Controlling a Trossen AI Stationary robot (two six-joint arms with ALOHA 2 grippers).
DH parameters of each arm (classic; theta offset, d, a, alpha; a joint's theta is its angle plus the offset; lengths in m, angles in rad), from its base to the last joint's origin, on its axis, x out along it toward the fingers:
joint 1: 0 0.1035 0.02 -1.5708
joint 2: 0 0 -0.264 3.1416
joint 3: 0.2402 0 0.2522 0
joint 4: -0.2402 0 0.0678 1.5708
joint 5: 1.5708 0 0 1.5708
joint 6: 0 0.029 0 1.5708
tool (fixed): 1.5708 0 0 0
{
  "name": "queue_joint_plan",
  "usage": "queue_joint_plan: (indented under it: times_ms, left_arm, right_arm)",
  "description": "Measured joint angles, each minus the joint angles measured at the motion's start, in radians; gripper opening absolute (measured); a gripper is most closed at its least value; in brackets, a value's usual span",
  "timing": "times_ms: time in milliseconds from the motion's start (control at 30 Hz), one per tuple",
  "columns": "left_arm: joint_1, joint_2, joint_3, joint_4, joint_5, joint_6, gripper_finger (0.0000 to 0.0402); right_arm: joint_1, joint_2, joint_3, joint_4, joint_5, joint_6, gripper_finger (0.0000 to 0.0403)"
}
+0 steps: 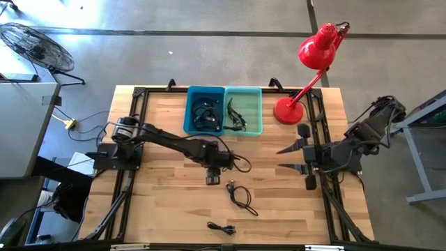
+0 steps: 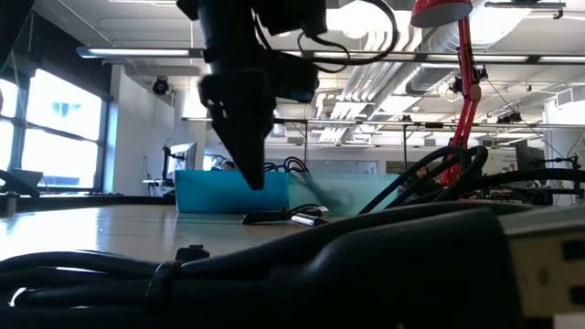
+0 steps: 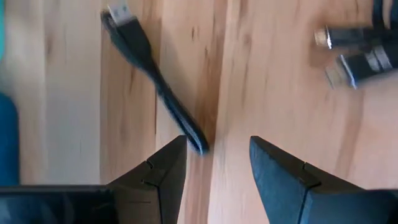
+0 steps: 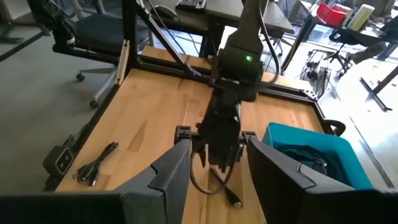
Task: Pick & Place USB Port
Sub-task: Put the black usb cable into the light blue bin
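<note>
A black USB cable (image 1: pixel 240 196) lies loose on the wooden table near its middle. In the left wrist view its plug (image 3: pixel 118 14) points away, and the cord (image 3: pixel 168 102) runs back to a spot beside one of my fingers. My left gripper (image 1: pixel 212 178) (image 3: pixel 217 142) (image 2: pixel 256 179) hangs open over it, pointing down, just left of the cable. I cannot tell whether a finger touches the cord. My right gripper (image 1: pixel 280 158) (image 4: pixel 217 138) waits open near the table's right side, aimed at the left arm. A second black cable (image 1: pixel 221 228) (image 4: pixel 93 165) lies near the table's near edge.
A blue bin (image 1: pixel 205 110) (image 4: pixel 305 149) and a teal bin (image 1: pixel 244 110) stand side by side at the far edge, both with black cables inside. A red desk lamp (image 1: pixel 289 110) stands to their right. Two more connectors (image 3: pixel 348 56) lie beside the cable.
</note>
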Motion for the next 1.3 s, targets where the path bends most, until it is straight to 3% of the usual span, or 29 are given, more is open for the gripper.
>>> queue_joint_plan:
  times_ms: [600,700,867,1300]
  left_arm:
    - [0.072,0.103,0.003,-0.002,0.086,0.088,0.0167]
    - [0.072,0.114,0.003,-0.005,0.085,0.107,0.0138]
    - [0.078,0.114,0.002,-0.006,0.098,0.154,0.0022]
    - [0.079,0.031,-0.005,-0.065,0.121,0.185,0.0005]
  right_arm:
    - [0.016,0.042,0.000,0.018,-0.028,0.025,0.0153]
    - [0.028,0.042,0.000,0.019,-0.022,0.022,0.0153]
    - [0.041,0.042,0.000,0.021,0.010,0.001,0.0153]
    - [0.041,0.035,0.000,-0.004,0.017,-0.036,0.0153]
